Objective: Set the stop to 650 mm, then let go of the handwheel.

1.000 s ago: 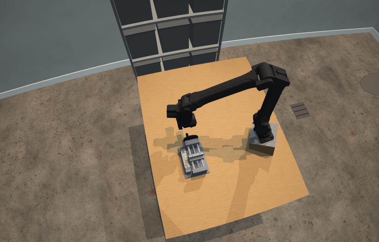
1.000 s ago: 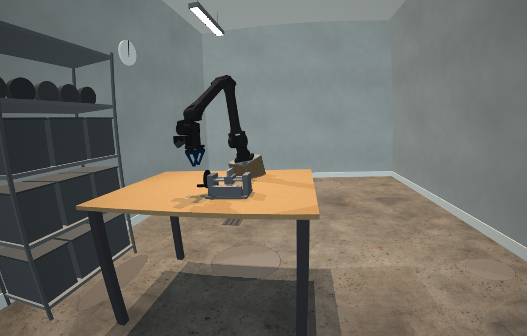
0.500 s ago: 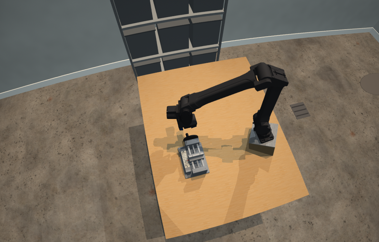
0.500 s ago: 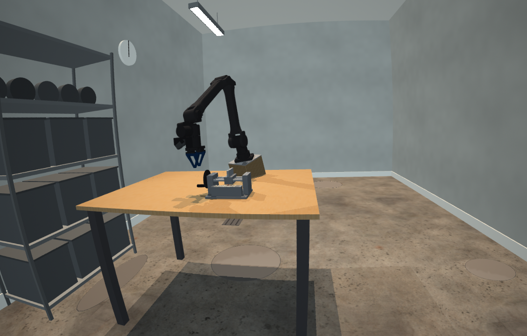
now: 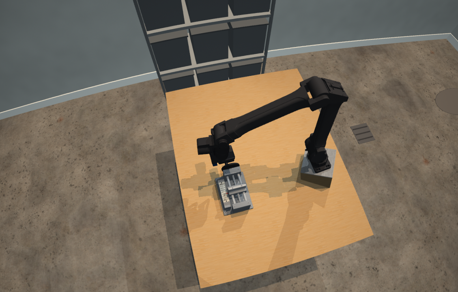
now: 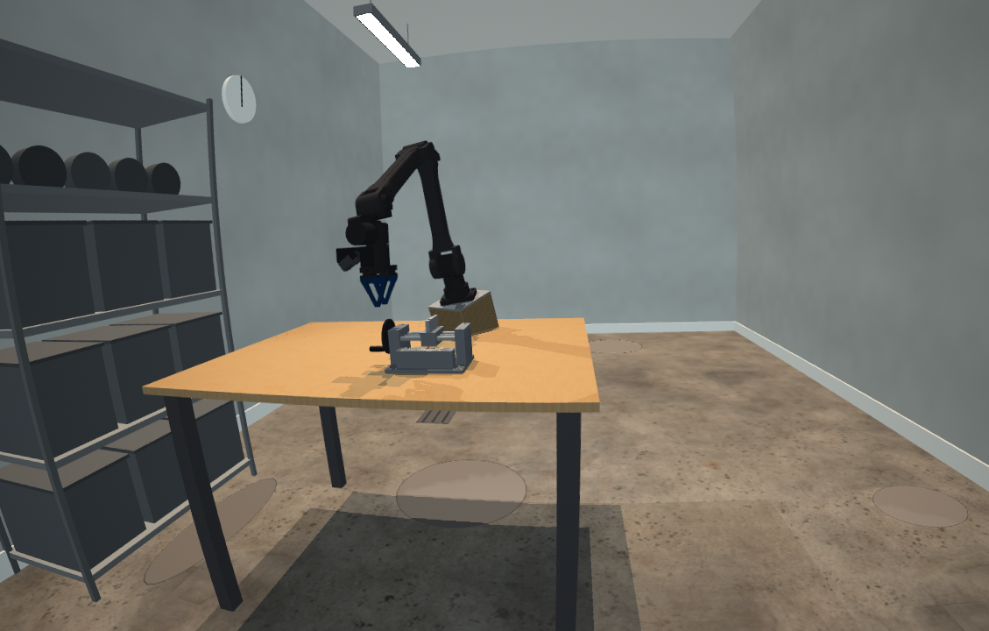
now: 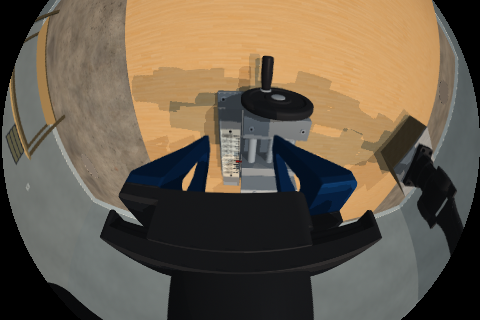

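The grey stop device has a black handwheel (image 5: 230,166) (image 6: 386,336) (image 7: 298,108) at one end, with its black crank handle (image 6: 376,348) (image 7: 267,72) pointing outward, away from the device. The stop carriage (image 5: 237,189) (image 6: 430,336) sits on the rods between the end blocks. A pale scale (image 5: 223,190) (image 7: 230,150) runs along one side, with a red pointer (image 7: 238,161) nearer its far end from the handwheel; its figures are too small to read. My blue-fingered gripper (image 6: 378,304) (image 7: 241,138) is open and empty, pointing down above the handwheel, touching nothing.
The device stands on the wooden table (image 5: 277,225) (image 6: 270,368) near one edge. The arm's base block (image 5: 315,179) (image 6: 482,314) (image 7: 404,145) stands on the same table. A shelf rack (image 5: 205,66) (image 6: 107,312) with dark bins stands beyond the table's edge.
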Controlling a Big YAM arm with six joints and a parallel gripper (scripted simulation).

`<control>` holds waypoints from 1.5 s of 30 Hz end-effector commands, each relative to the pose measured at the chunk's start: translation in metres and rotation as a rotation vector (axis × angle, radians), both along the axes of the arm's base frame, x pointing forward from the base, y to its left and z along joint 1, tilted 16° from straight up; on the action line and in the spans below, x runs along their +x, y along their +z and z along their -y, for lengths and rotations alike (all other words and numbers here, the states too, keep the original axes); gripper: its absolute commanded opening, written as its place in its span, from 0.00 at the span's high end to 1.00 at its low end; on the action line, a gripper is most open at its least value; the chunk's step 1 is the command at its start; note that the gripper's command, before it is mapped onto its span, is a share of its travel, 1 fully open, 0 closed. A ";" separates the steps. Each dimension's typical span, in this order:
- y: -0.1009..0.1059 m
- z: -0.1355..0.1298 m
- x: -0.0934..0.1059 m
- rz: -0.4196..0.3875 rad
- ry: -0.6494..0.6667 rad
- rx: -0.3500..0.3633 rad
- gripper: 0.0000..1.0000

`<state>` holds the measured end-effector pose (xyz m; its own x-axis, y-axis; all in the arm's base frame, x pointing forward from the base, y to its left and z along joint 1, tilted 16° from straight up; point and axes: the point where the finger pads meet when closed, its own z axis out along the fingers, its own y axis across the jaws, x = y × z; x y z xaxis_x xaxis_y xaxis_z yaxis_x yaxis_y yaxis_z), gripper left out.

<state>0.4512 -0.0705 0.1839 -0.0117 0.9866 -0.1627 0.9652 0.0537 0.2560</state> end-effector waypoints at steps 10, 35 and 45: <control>0.002 -0.034 0.031 0.000 -0.051 0.012 0.47; 0.003 -0.034 0.030 0.004 -0.048 0.011 0.47; 0.003 -0.034 0.030 0.004 -0.048 0.011 0.47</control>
<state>0.4715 -0.0287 0.1731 0.0076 0.9887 -0.1494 0.9713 0.0282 0.2361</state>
